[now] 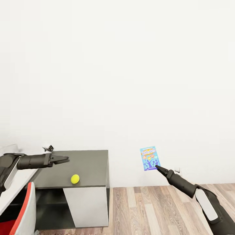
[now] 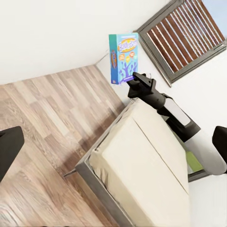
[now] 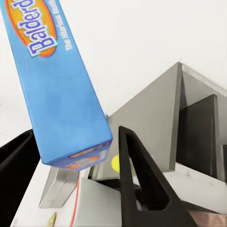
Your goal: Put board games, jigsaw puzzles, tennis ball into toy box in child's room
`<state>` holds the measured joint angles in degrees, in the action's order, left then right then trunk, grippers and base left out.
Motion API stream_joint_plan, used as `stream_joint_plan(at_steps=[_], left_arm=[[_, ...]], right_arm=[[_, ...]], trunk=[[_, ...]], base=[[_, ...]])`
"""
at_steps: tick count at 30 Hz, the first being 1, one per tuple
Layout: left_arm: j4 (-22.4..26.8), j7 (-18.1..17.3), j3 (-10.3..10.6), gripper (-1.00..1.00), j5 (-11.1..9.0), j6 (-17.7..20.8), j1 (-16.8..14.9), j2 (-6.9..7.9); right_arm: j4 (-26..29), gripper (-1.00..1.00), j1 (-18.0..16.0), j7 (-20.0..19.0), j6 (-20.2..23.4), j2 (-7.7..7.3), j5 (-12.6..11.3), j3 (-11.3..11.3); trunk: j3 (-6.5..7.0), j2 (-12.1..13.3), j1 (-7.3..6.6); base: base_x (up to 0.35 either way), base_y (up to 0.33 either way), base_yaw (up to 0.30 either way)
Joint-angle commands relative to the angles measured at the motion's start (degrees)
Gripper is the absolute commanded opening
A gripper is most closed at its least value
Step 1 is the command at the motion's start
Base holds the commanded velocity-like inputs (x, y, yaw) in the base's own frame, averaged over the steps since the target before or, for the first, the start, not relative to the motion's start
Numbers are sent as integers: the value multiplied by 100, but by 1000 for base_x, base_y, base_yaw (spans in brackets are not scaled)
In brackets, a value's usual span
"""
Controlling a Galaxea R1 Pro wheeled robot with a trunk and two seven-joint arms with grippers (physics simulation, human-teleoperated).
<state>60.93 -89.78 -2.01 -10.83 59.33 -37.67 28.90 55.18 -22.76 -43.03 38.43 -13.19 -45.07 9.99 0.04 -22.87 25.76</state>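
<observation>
- A plain white wall (image 1: 117, 65) is seen across most of the head view, with wood-plank flooring (image 1: 153, 209) laid along its foot.
- A bed (image 2: 142, 170) with a cream mattress in a grey frame is shown in the left wrist view, set beneath a slatted brown window shutter (image 2: 184, 35).
- A dark grey table (image 1: 81, 168) is placed against the wall at the left of the head view, with a pale panel fitted under its top.
- A red-and-white chair (image 1: 24, 212) is seen at the lower left corner, just in front of the table.
- The right arm is raised over the floor, well apart from the table, and a blue board game box (image 1: 150, 158) marked "Balderdash" is held upright in the air at its tip.
- The right gripper (image 1: 158, 167) is pinched on the lower edge of the box, with a dark finger (image 3: 142, 175) seen on each side of it in the right wrist view.
- The left gripper (image 1: 65, 160) is held level above the table's near left part; its fingers are spread wide open with nothing between them.
- A yellow-green tennis ball (image 1: 75, 179) is seen lying on the tabletop near its front edge.
- A small dark object (image 1: 48, 148) is seen at the table's far left corner; what it is cannot be told.
</observation>
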Motion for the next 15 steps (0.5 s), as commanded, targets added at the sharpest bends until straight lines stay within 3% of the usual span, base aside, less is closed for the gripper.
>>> stream_joint_plan(at_steps=[1, 15], left_arm=[[-2, -22, 5, 100, 2, 61, -3, -2], [-2, -22, 8, 100, 2, 61, -3, -7]], right_arm=[[1, -100, -1, -4, 41, 0, -37, 6], [1, -100, -1, 28, 41, 10, -33, 3]], trunk=[[-2, -5, 2], [-3, -5, 2]], base=[[0, 0, 291], [0, 0, 292]])
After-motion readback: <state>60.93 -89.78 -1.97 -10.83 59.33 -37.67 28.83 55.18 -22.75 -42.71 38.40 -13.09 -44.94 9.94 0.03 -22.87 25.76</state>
